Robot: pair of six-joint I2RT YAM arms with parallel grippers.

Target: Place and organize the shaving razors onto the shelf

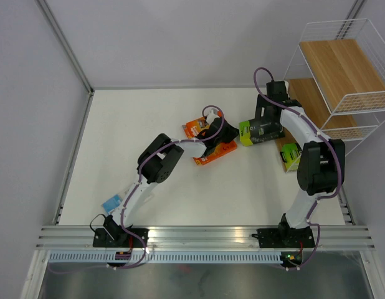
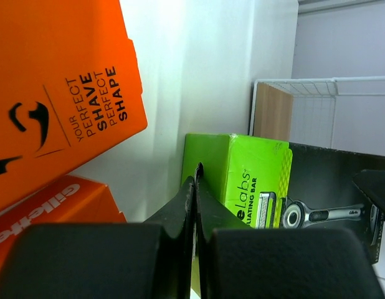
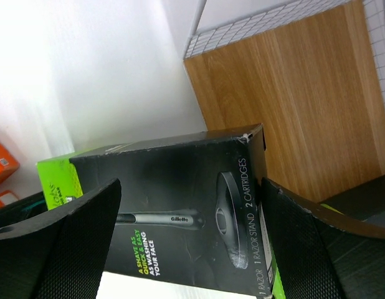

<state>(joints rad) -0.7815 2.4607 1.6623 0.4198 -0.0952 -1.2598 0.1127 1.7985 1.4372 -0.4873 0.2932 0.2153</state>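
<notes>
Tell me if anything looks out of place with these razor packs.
The blue pack lies alone at the near left, far from the other packs and from the shelf. The two orange packs sit at skewed angles mid-table, not lined up. No damage shows.

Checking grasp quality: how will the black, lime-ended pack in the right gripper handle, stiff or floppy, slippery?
The black pack looks like a square-cornered card box, so probably stiff, not floppy. Its sheen suggests it could slip in the right gripper. Printed contents, one razor, stand and cartridges, hint it is light.
</notes>
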